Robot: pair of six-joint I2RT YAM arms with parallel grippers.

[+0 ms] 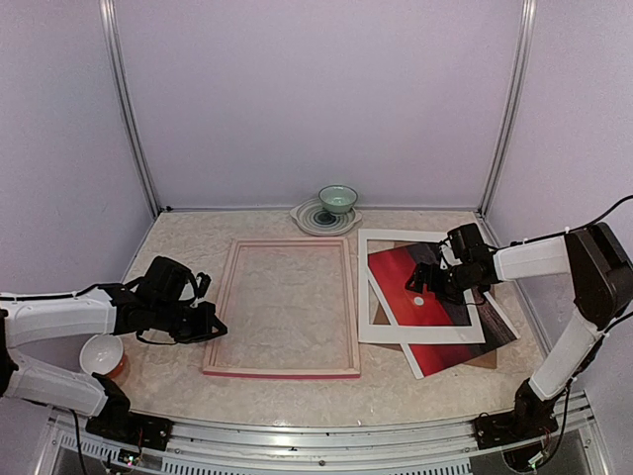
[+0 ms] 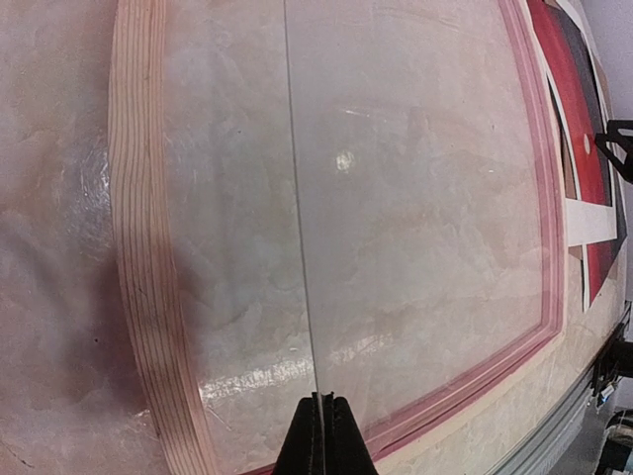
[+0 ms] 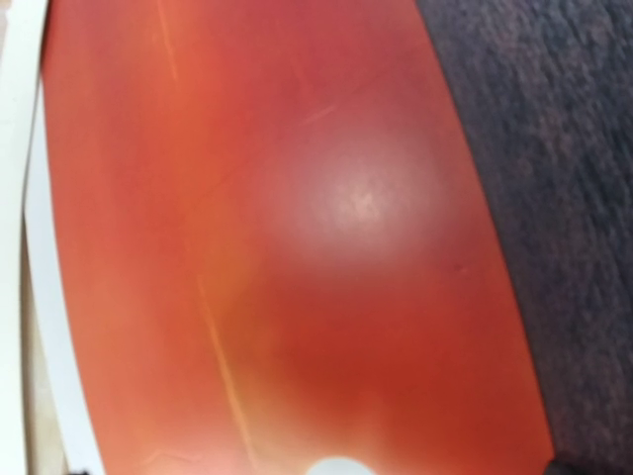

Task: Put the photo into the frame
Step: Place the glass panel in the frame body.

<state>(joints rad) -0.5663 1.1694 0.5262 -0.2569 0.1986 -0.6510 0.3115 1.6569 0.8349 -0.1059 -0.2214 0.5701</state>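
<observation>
The frame [image 1: 351,297] lies flat mid-table, pale wood side up, with a pink edge along its near rail; the left wrist view shows its rails [image 2: 138,247]. My left gripper [image 1: 216,327] is at the frame's left rail. Its fingers [image 2: 323,401] are shut on a thin clear sheet [image 2: 302,247], seen edge-on over the frame. The photo [image 1: 401,277], red with a white sun dot, lies to the right under a white mat [image 1: 420,334]. My right gripper [image 1: 435,287] hovers low over the photo [image 3: 297,247]; its fingers are out of its wrist view.
A brown backing board [image 1: 490,358] pokes out under the photo at the near right. A green bowl [image 1: 338,200] sits on a plate [image 1: 309,220] at the back. A white and orange bowl [image 1: 102,354] stands by the left arm. Walls close in three sides.
</observation>
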